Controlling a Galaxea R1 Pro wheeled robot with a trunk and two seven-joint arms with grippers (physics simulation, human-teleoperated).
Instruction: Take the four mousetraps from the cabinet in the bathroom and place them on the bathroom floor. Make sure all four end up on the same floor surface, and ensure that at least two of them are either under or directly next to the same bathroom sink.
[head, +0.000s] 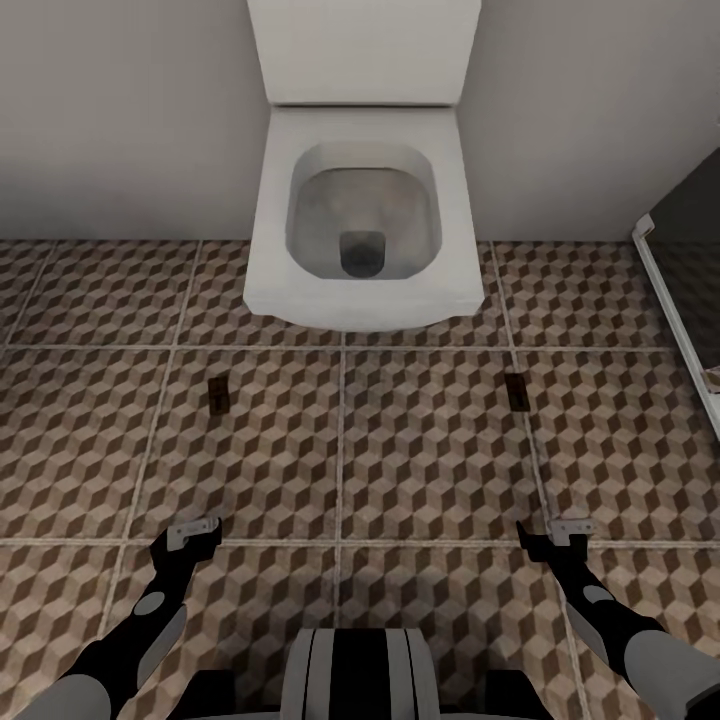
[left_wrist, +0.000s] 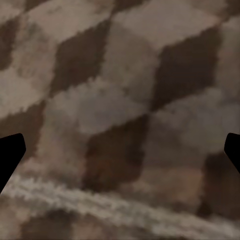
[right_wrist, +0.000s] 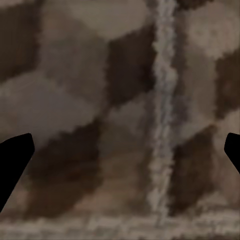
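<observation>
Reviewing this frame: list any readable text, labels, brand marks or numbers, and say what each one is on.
None: no readable text in these pictures.
The toilet is plain white, with no brand mark.
The two mousetraps on the bathroom floor, one at left and one at right, are too small to show any printing.
Both wrist views show bare patterned tile.

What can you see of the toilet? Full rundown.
The toilet is white, smooth, ceramic-looking, seen from above in the head view. Its squarish bowl with rounded corners stands against the pale wall, with a boxy cistern or raised lid behind it. The lid is not over the bowl; inside is a greyish basin with a dark drain at the centre. The bowl overhangs the cube-patterned floor. Two mousetraps lie on the tiles in front, one either side, clear of it.
</observation>
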